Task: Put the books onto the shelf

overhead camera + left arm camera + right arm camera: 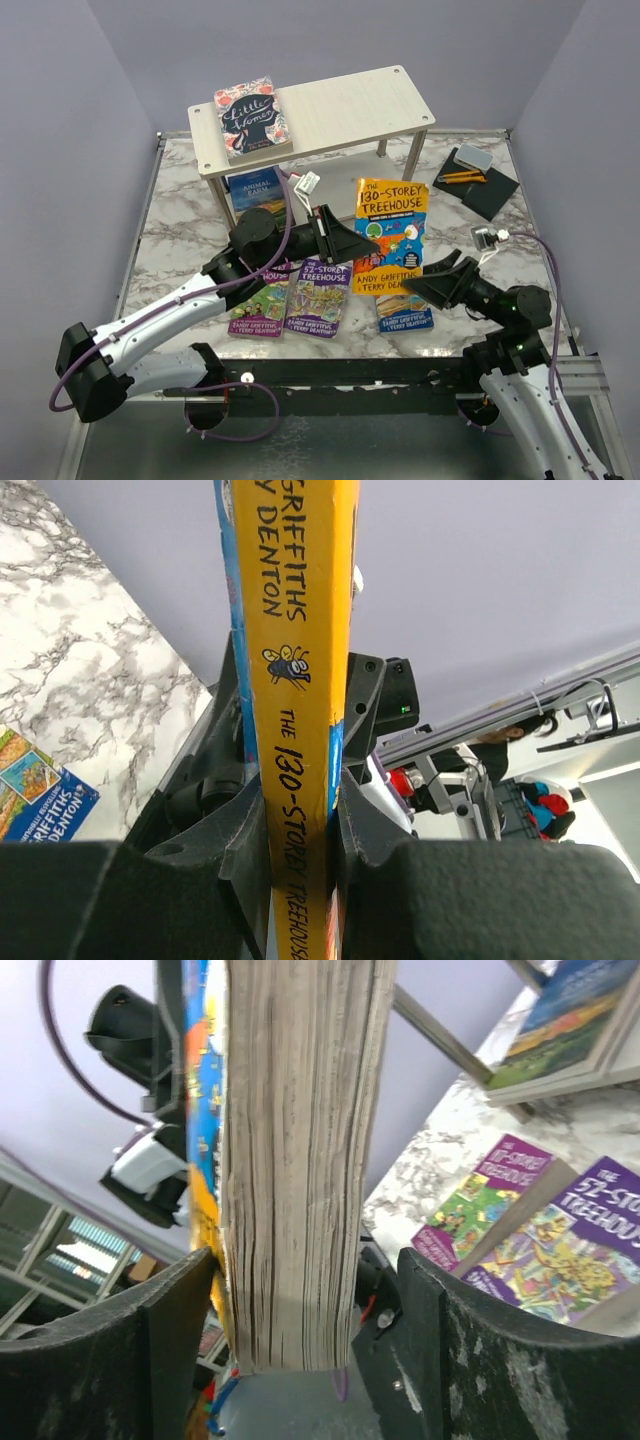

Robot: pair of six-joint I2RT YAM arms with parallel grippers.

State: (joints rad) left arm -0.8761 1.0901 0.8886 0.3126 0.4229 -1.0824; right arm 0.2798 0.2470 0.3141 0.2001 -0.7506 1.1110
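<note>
Marble table point(180, 200), centre: left gripper point(300, 830) pinches the 130-Storey Treehouse book point(392, 225) upright by its spine; we judge this suits standing it on the far shelf point(340, 105). Its page edge sits between the spread jaws of the right gripper point(300, 1290).

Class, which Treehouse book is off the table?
The orange 130-Storey Treehouse, clamped in the left gripper; the other Treehouse books lie flat on the marble table.

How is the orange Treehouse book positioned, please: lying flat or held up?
Held up: the left tool grips the orange Treehouse book at its spine, clear of the table.
</note>
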